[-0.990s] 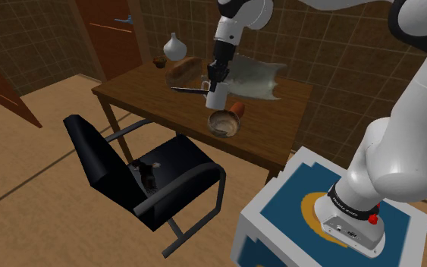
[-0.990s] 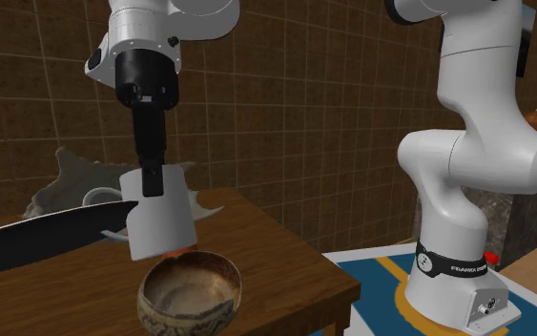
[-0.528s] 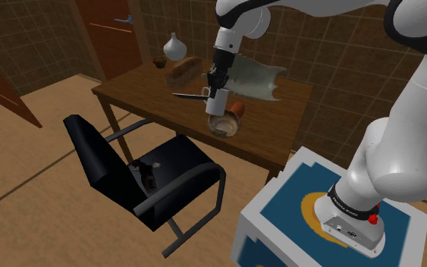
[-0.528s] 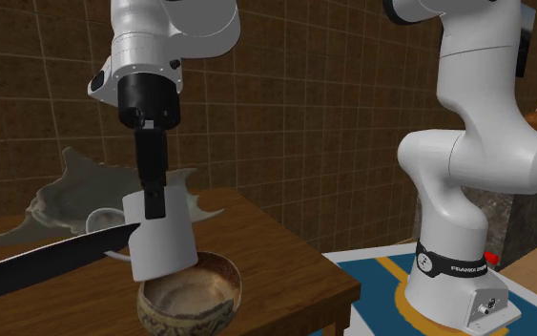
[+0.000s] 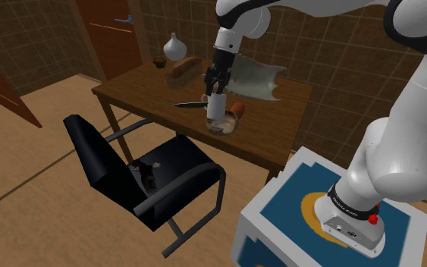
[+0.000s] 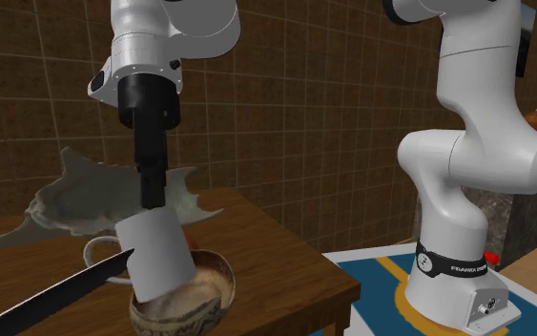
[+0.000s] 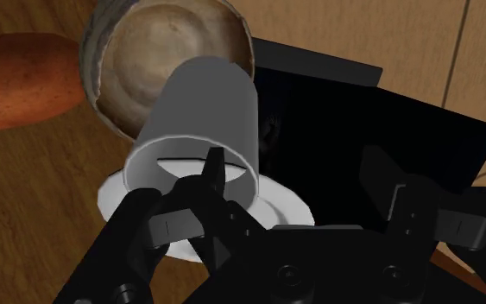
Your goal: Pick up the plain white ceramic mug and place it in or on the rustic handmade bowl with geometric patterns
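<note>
Leaning in bowl (image 6: 209, 301), white mug (image 6: 159, 250) — just below hand (image 6: 152, 199), fingers (image 7: 213, 177) apart

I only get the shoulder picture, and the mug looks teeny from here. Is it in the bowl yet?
Observer: Partly. In the second exterior view the white mug leans over, with its bottom end down inside the brown bowl.
Child: Is the end effector holding it?
Observer: It doesn't look like it. In the wrist view the end effector has its fingers apart. One finger pokes into the mug's open mouth, and nothing looks squeezed.
</note>
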